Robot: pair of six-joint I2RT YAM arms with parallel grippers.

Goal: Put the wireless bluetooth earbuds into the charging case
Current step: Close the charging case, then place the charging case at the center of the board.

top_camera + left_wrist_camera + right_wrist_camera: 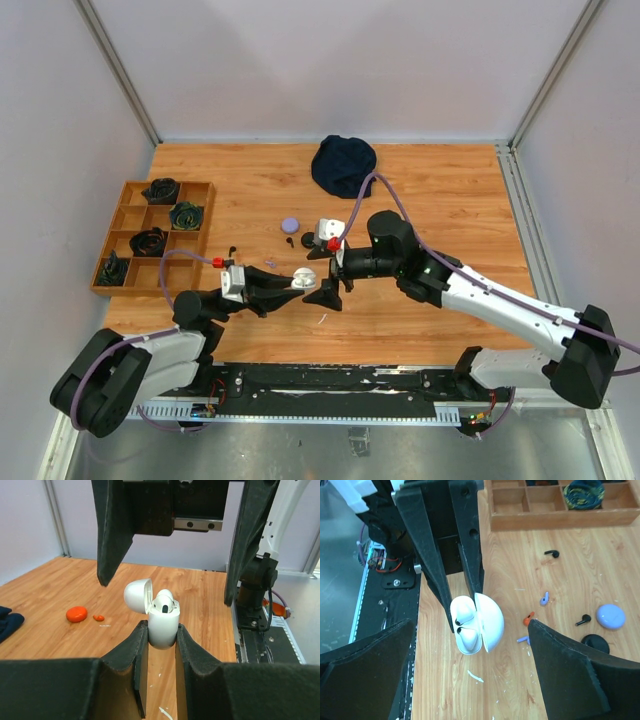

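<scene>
My left gripper (296, 282) is shut on the lower body of a white charging case (162, 627), holding it above the table with its lid (137, 596) flipped open. Two white wireless bluetooth earbuds (466, 625) sit in its wells. My right gripper (326, 288) stands open right at the case, one finger on either side and the case between them. In the left wrist view its fingers (112, 535) hang wide apart above the case. More earbuds lie loose on the table: purple (545, 598), orange (528, 618), black (551, 554).
A wooden compartment tray (128, 190) with dark rolled items stands at the left. A dark blue cloth (343, 165) lies at the back. A purple round case (290, 224), a black case (594, 642) and an orange case (76, 614) rest on the table.
</scene>
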